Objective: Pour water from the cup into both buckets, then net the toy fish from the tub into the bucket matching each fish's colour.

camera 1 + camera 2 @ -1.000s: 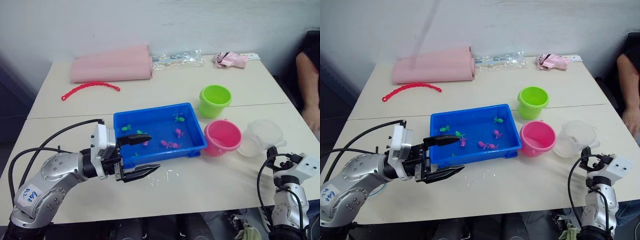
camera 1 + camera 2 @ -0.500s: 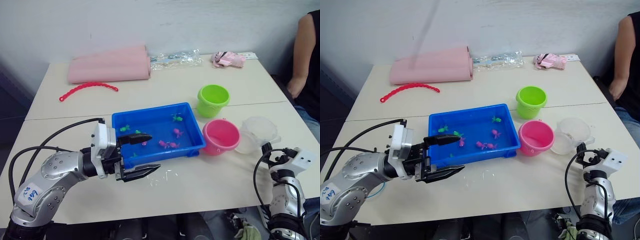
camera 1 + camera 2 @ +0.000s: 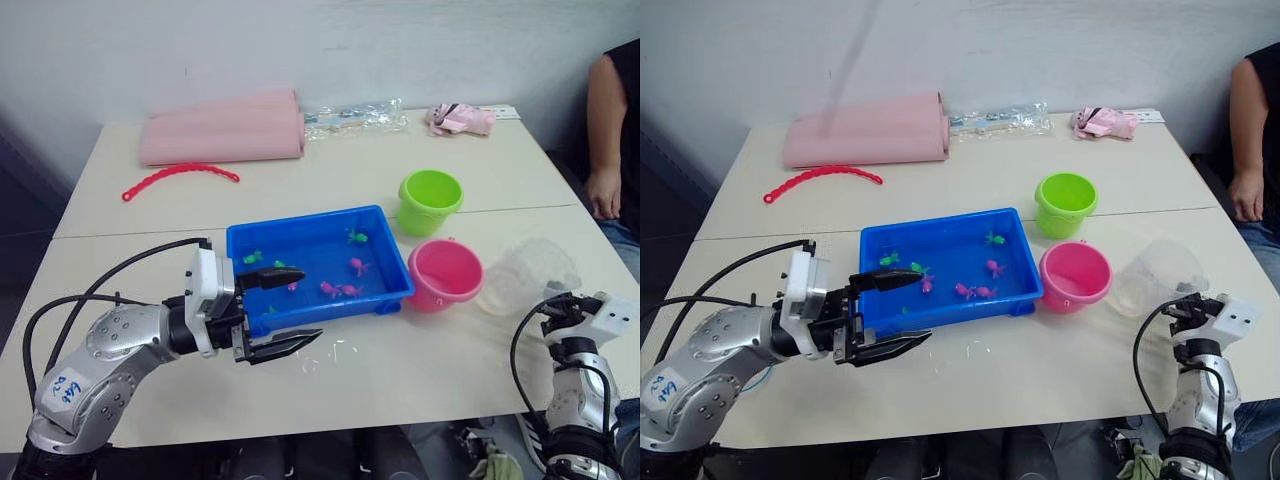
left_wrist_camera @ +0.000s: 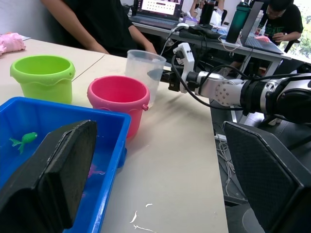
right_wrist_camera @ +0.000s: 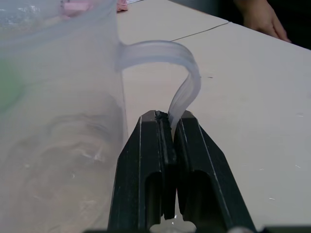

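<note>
The clear cup stands right of the pink bucket, at the table's right front. My right gripper is shut on the cup's thin curved handle; it also shows beside the cup in the left wrist view. The lime green bucket sits just behind the pink one. The blue tub holds several small green and pink toy fish. My left gripper hangs open at the tub's near left corner, one finger over the rim, holding nothing.
A rolled pink cloth, a red chain, clear packaging and a pink bundle lie along the table's far side. A person sits at the right edge, hand near the table corner.
My right gripper has closed on the cup's handle, and the cup has shifted slightly. The person's arm at the right has moved. My left arm has stayed put.
</note>
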Controlling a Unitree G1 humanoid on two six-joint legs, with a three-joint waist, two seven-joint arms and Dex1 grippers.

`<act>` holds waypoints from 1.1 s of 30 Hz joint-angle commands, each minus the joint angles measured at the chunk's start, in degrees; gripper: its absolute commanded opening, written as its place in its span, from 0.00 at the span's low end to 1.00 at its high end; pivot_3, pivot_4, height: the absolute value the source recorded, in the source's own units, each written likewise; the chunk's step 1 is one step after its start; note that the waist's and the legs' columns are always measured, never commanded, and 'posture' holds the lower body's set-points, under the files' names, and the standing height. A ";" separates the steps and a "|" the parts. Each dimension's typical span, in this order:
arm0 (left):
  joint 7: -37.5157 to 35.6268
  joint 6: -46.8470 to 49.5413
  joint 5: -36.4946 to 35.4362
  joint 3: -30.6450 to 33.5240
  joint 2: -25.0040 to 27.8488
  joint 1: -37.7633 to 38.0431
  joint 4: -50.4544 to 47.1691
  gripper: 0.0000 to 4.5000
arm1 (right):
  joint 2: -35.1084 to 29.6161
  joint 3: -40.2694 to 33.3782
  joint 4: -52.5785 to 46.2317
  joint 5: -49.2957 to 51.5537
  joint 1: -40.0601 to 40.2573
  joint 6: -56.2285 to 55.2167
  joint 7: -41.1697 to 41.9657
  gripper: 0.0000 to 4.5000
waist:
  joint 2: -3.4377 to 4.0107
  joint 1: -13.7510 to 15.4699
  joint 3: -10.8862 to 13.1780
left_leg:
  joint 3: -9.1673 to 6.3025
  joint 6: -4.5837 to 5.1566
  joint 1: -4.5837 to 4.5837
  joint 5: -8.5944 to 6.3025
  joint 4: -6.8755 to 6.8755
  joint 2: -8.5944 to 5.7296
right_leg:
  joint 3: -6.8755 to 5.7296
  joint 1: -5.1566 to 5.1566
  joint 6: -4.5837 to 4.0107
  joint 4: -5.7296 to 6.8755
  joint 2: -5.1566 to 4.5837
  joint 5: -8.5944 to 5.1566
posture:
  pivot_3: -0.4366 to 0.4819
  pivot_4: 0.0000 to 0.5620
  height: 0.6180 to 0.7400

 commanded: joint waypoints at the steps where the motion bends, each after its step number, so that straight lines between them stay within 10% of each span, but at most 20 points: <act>1: -0.60 -1.32 0.59 -0.23 -0.42 0.21 -0.33 1.00 | -1.55 -2.05 -5.30 1.68 0.40 -0.29 -0.95 0.01 | 0.00 -0.03 0.00 | 0.00 0.00 0.00 0.00 0.00 0.00 | 0.00 0.00 0.00 0.00 0.00 0.00 | 0.48 0.27 1.00; 17: -0.53 -0.57 2.33 -1.83 -1.97 -1.58 3.34 1.00 | -20.12 1.07 -22.79 -9.70 5.72 2.64 2.89 0.01 | 0.12 0.09 0.06 | 0.03 0.01 -0.01 0.00 0.02 0.00 | 0.01 -0.01 0.00 -0.02 0.01 0.00 | 0.48 0.27 1.00; 33: -0.17 -0.90 5.35 -6.34 -5.59 -7.22 8.06 1.00 | -24.97 9.55 -30.16 -27.53 4.29 -1.63 -0.42 0.01 | 0.12 0.16 0.06 | 0.05 -0.01 -0.01 0.01 0.07 0.00 | 0.00 -0.01 0.01 -0.02 0.03 0.00 | 0.48 0.27 1.00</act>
